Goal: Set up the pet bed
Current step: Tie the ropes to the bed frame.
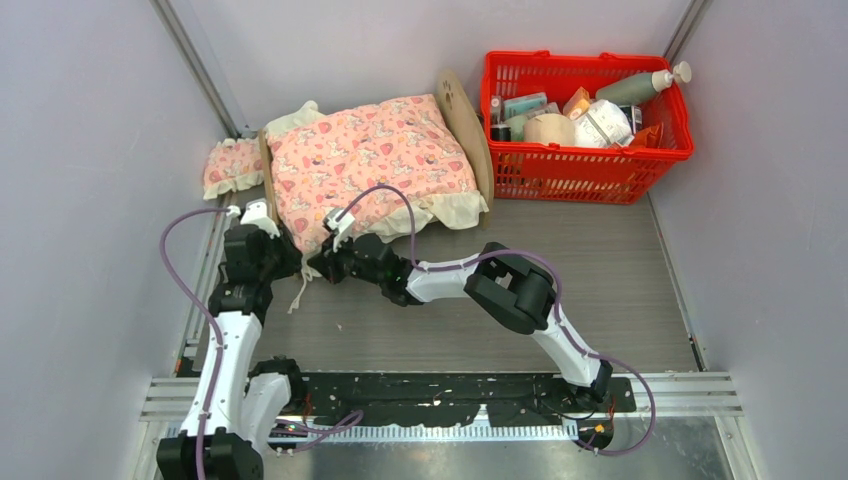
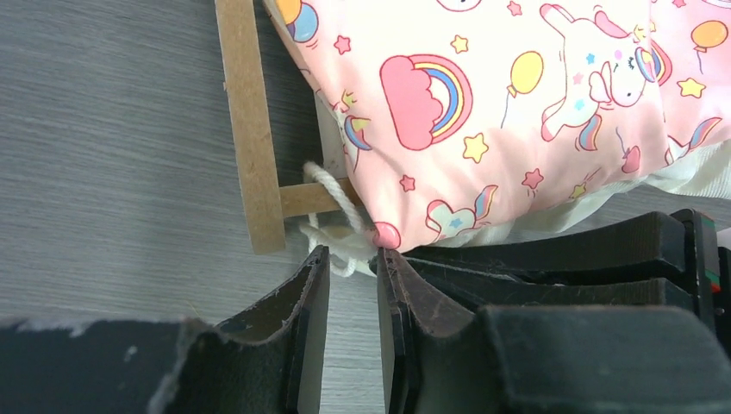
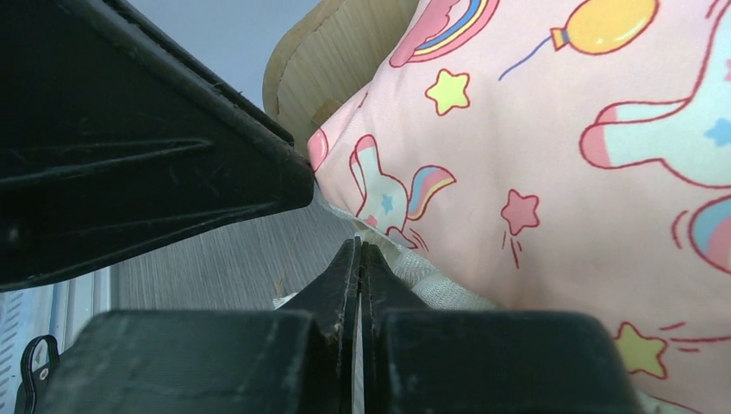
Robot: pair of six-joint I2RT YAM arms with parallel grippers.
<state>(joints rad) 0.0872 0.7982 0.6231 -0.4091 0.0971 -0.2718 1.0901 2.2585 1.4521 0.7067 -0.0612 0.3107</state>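
Observation:
The pet bed (image 1: 462, 112) lies at the back of the table, its arched headboard toward the right. A pink patterned blanket (image 1: 370, 160) covers it and hides the mattress. Both grippers meet at the blanket's near left corner. My left gripper (image 1: 293, 262) (image 2: 352, 254) is open, with part of a white cord between its fingertips; its tips sit at the cord (image 2: 332, 194) beside the plywood foot frame (image 2: 250, 129). My right gripper (image 1: 318, 266) (image 3: 359, 244) is shut, tips together, with the cream frill (image 3: 431, 280) against one finger. I see nothing clearly pinched between its tips.
A small pink frilled pillow (image 1: 232, 165) lies on the floor left of the bed, against the wall. A red basket (image 1: 585, 150) full of bottles and packets stands at the back right, close to the headboard. Grey walls close in both sides.

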